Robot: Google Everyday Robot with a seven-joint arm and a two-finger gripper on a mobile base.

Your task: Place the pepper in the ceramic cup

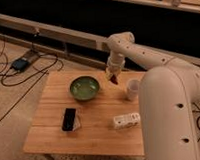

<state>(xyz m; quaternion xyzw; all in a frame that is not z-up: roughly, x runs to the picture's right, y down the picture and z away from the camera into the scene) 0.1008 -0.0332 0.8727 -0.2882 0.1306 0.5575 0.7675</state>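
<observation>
Above the wooden table [53,124], between the green bowl [85,88] and the ceramic cup [132,89], the pepper [114,80] is held clamped in the gripper [112,75]. If released early, it could be dropped beside the narrow cup, or the cup could be knocked over.

- Your gripper [112,75] holds the pepper [114,80] above the table [50,121], between green bowl [85,88] and ceramic cup [132,89].
- You see the ceramic cup standing upright.

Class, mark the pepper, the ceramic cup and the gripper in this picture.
pepper [114,80]: camera view, its red body, held at the gripper's tip.
ceramic cup [132,90]: camera view, its white side wall.
gripper [112,75]: camera view, between its fingertips, left of the cup.
</observation>
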